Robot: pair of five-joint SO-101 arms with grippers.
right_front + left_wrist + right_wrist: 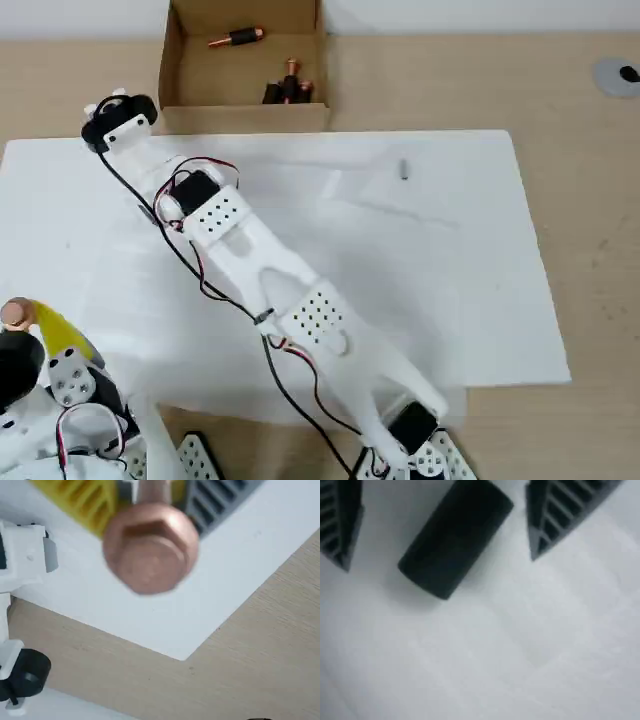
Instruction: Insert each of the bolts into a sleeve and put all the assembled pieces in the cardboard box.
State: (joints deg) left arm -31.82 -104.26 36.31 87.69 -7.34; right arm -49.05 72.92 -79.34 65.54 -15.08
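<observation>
Two arms work at the wooden table in the high view, and the cardboard box stands at the far edge of a white sheet. Inside the box you have one assembled piece lying alone near its back wall and a small cluster of assembled pieces against its front wall. Your right arm stretches across the sheet, and its wrist end sits just beside the box's front left corner. Your left gripper is well apart from the box, down the sheet's left side, with a copper bolt head-up in it.

From the left wrist view, the left gripper's yellow finger and grey finger are closed on the bolt's shank, with the hexagonal head towards the camera and the sheet's corner below it.

From the right wrist view, your right gripper is spread wide over the sheet. A black sleeve lies on its side between the two dark fingers, touching neither of them.
</observation>
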